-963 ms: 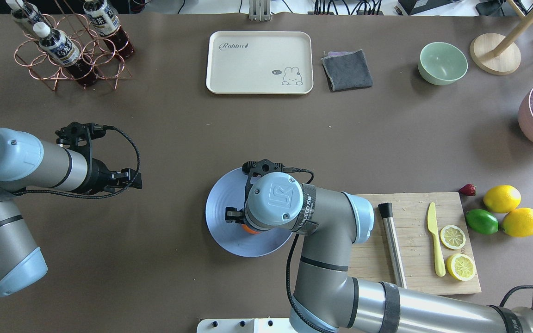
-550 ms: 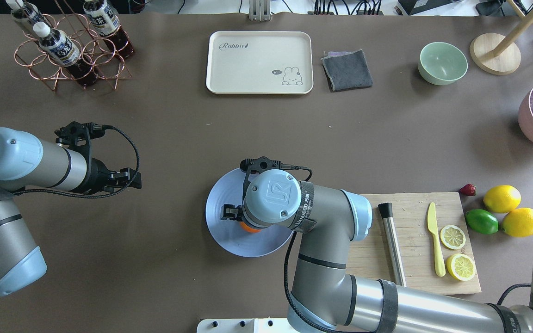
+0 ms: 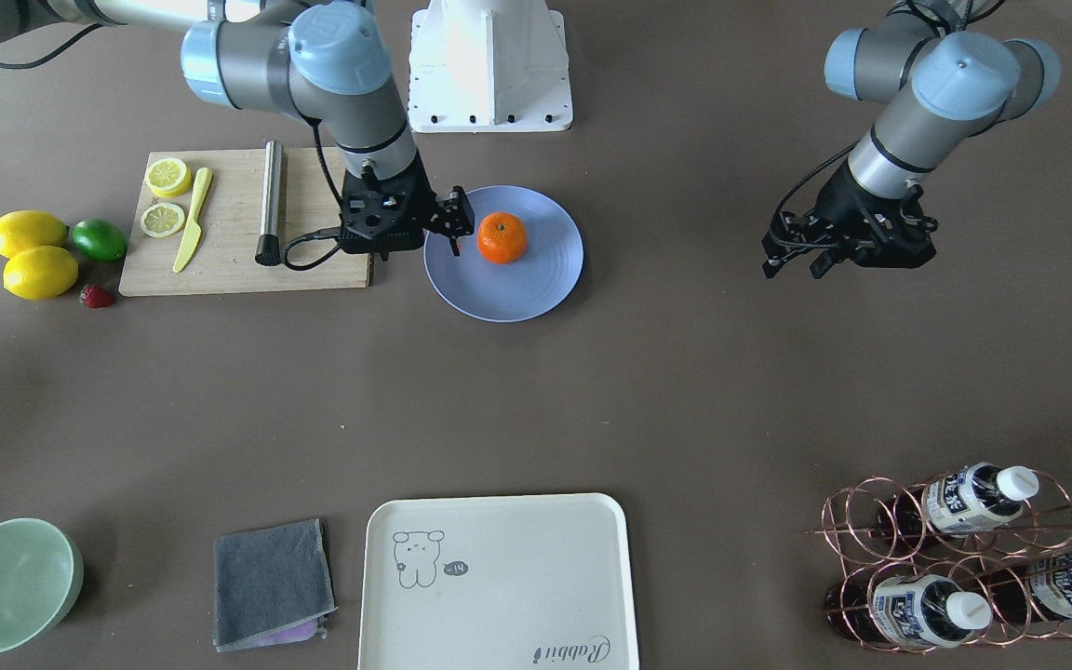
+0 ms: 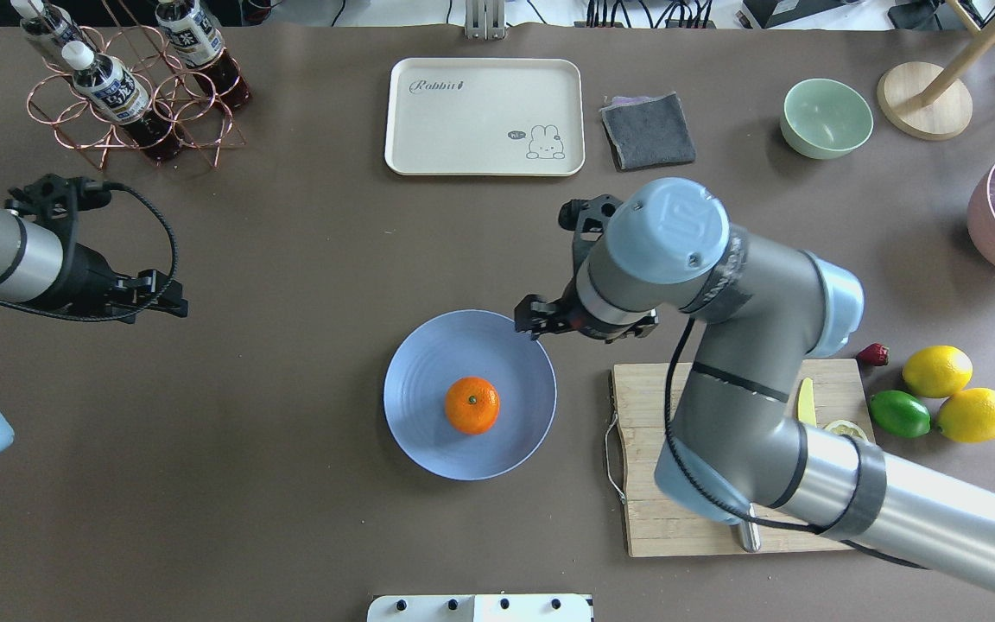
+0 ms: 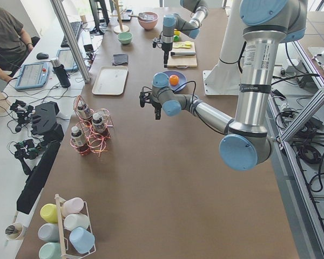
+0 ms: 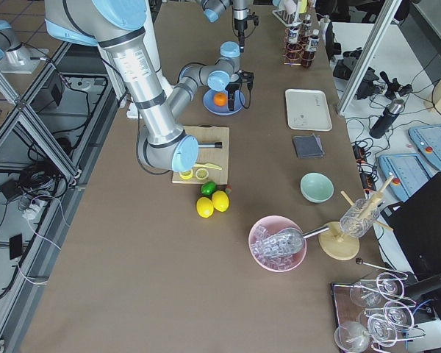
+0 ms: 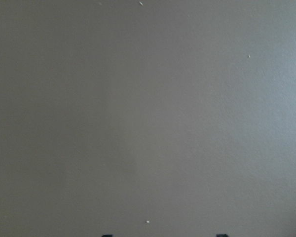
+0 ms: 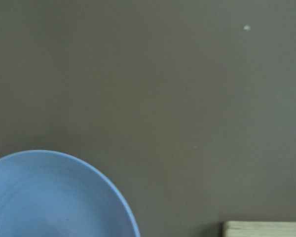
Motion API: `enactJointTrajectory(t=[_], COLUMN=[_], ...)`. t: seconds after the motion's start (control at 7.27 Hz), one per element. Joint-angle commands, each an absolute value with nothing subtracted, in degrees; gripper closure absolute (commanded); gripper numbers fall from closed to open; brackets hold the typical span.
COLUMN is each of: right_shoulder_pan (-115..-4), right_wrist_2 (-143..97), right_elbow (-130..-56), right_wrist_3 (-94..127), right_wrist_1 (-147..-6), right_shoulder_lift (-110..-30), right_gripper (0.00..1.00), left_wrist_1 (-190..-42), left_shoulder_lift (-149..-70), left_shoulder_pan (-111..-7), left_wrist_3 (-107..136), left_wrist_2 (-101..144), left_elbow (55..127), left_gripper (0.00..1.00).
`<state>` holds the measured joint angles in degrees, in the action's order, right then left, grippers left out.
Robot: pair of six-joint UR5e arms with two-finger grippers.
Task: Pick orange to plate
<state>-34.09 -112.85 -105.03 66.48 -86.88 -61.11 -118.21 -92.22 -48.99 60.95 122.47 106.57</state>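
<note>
The orange [image 4: 472,404] rests near the middle of the blue plate [image 4: 420,380], free of any gripper; the front view also shows the orange [image 3: 502,237] on the plate [image 3: 536,288]. My right gripper [image 4: 586,328] hangs open and empty above the plate's far right rim, by the cutting board's corner. From the front, the right gripper [image 3: 406,221] sits just left of the orange. The right wrist view holds a piece of the plate [image 8: 49,197] and the cutting board's corner. Far off to the left, my left gripper [image 4: 161,302] is open over bare table.
A wooden cutting board [image 4: 679,518] with a yellow knife, lemon slices and a metal rod lies right of the plate. Two lemons [image 4: 936,370], a lime [image 4: 899,413] and a strawberry sit beyond it. Cream tray [image 4: 484,117], grey cloth, green bowl [image 4: 826,117] and bottle rack [image 4: 126,86] line the far side.
The right gripper has left the orange on the plate, risen and moved away to the plate's far right. The left arm has drawn back to the left.
</note>
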Motion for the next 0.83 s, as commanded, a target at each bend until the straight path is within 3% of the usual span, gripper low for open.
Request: enactJointTrajectory(t=[0.0,0.14,0.28,0.69], right_shoulder_pan=[-49.5,-54.96,-60.67,-77.38], right_wrist_2=[-124.93,-126.02,-126.73,-134.54], right_elbow=[-108.46,-108.11,-107.76,-101.53], right_wrist_3=[44.67,32.99,22.17,-0.22], right_wrist_1=[-87.02,-87.01,-87.01,-86.84], right_shoulder_lift=[-74.91,-80.36,-86.34,-95.43], right_gripper=[0.0,0.0,0.0,0.0], left_wrist_1=[-118.12,-117.95,-117.95,-117.86], left_shoulder_lift=[-82.49,-77.66,-74.65,-73.74], left_shoulder_pan=[-59.8,-65.42,-69.92,-79.61], left_wrist_3=[44.47,36.47,31.08,12.61], left_wrist_2=[131.34,135.49,136.05,137.81], left_elbow=[106.44,105.13,103.99,95.47], left_gripper=[0.25,0.25,0.05,0.03])
